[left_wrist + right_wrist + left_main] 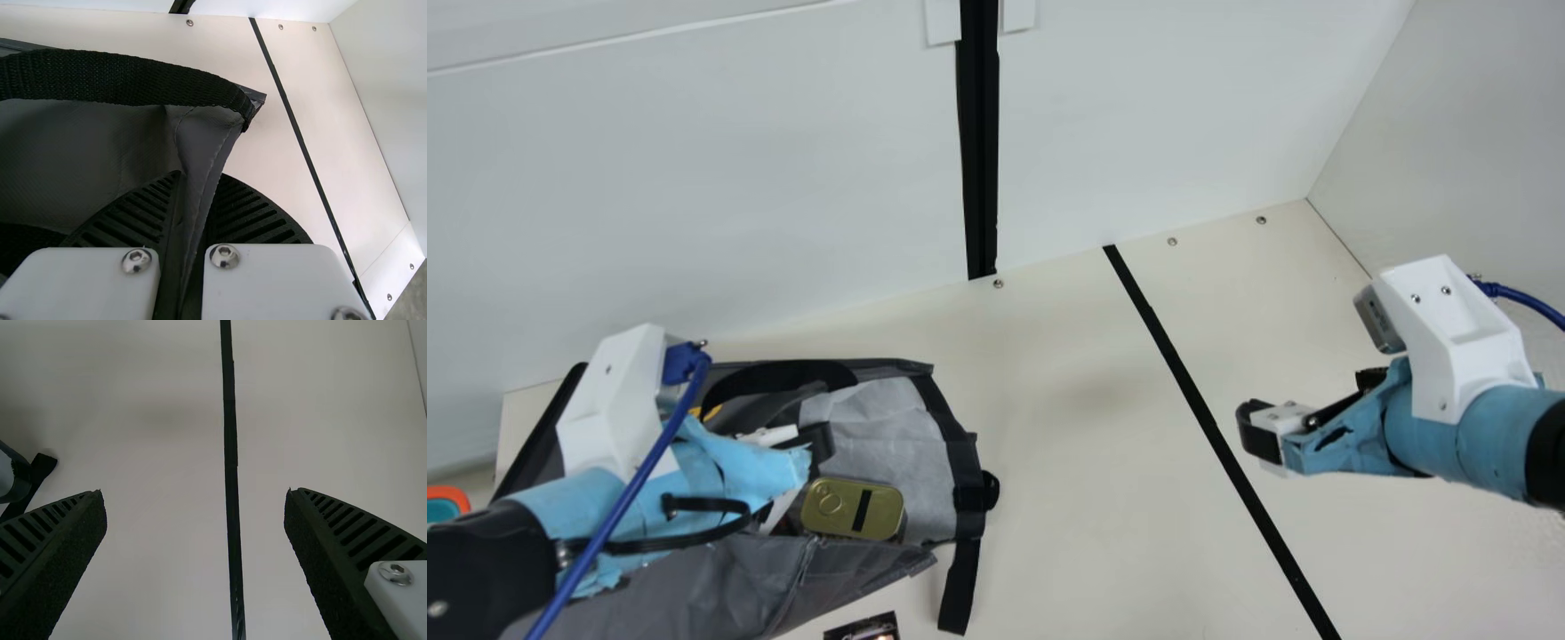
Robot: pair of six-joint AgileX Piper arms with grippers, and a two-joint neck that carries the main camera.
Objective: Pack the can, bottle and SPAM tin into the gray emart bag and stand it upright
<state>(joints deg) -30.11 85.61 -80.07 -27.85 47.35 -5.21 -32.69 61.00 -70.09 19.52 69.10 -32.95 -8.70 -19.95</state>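
Note:
In the main view my left gripper (811, 444) is over the gray bag (894, 427), which is spread low on the table with dark straps. Between its gray panels, just beside that gripper, a gold tin (852, 508) shows its flat face with a ring and a black bar. My left gripper (195, 193) is shut on a fold of the bag's edge (208, 137), below a black handle (140, 83). Well to the right of the bag, my right gripper (1258, 436) hangs over the table; the right wrist view has my right gripper (195, 497) wide open, holding nothing.
A black line (1209, 418) crosses the cream table (1085, 498) between the bag and my right gripper. White walls stand behind and at the right. A dark printed item (864, 628) is at the near edge, an orange-and-teal object (447, 503) at the far left.

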